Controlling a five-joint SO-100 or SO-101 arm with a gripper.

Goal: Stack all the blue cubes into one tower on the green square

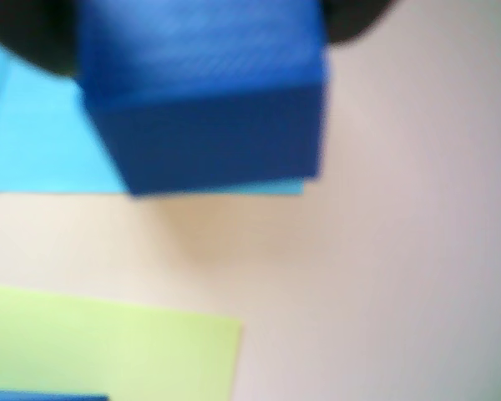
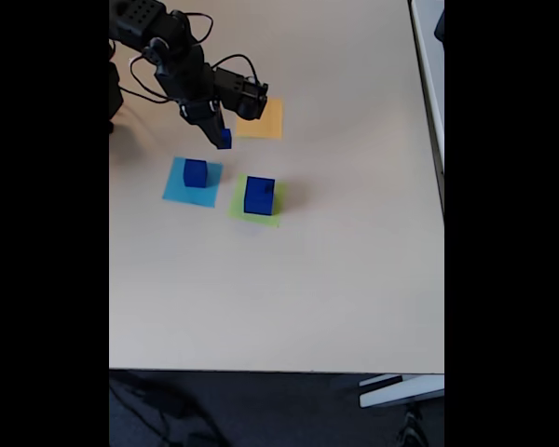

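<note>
No text, label, brand, number or sign can be read in either view; the blue cubes [image 2: 259, 195], the paper squares and the counter [image 2: 307, 289] all show plain surfaces.

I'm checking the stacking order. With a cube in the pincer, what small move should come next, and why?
Probably carry the held blue cube right, over the empty orange square. The pincer holds it lifted above the table, not yet over that square.

bare table [image 2: 307, 289] beyond cubes [image 2: 259, 195]
</note>
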